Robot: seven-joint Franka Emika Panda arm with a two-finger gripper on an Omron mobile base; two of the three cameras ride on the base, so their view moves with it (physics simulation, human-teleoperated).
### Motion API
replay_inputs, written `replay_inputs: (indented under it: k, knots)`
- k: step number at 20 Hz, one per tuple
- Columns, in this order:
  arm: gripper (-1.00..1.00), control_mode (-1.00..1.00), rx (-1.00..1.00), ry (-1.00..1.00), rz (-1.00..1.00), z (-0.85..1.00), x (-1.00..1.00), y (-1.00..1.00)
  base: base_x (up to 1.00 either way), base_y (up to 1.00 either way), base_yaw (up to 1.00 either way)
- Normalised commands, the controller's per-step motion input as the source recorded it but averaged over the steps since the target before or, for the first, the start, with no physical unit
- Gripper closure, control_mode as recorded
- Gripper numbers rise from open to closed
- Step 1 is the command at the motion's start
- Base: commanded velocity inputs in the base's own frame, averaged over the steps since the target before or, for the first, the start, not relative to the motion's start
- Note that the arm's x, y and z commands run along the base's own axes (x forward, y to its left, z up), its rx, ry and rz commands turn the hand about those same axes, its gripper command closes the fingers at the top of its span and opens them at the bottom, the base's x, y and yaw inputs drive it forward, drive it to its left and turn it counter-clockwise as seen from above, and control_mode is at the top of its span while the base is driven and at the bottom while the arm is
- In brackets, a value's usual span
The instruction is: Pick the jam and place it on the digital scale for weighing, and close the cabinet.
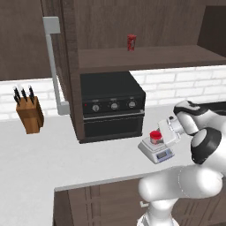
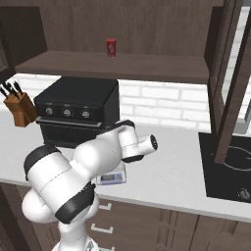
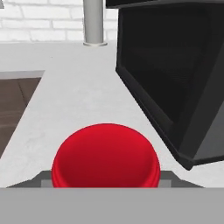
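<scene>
The left base view showed the small squat jam jar with its red lid (image 1: 155, 136) sitting on the round plate of the light grey square digital scale (image 1: 155, 151), near the front edge of the pale grey tabletop (image 1: 53, 154), just right of the black countertop oven (image 1: 112, 106). In the right base view the white arm hid the jar, and just a corner of the scale (image 2: 112, 177) peeked out below it. The hand view looked straight onto the red lid (image 3: 105, 159), with the oven's dark front (image 3: 175, 83) close on one side and open tabletop on the other.

The dark brown wall cabinet's door (image 1: 66, 66) stood open, edge-on, its light grey bar handle (image 1: 55, 66) hanging over the tabletop; a slim red can (image 1: 131, 42) stood on the shelf inside. A wooden knife block (image 1: 29, 112) stood well apart to the left.

The gripper (image 1: 162, 134) sat at the jar, but whether it clasped it could not be told.
</scene>
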Motion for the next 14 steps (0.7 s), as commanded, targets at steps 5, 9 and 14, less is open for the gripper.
replay_inputs:
  k: [5, 9, 14]
  knots:
    - [1.00, -1.00, 0.00, 0.01, 0.02, -0.18, 0.10, -0.05, 0.00, 0.00, 0.00]
    - [1.00, -1.00, 0.00, 0.00, 0.00, -0.11, 0.00, -0.14, 0.00, 0.00, 0.00]
    - [-1.00, -1.00, 0.00, 0.00, 0.00, -0.03, 0.00, -0.04, 0.00, 0.00, 0.00]
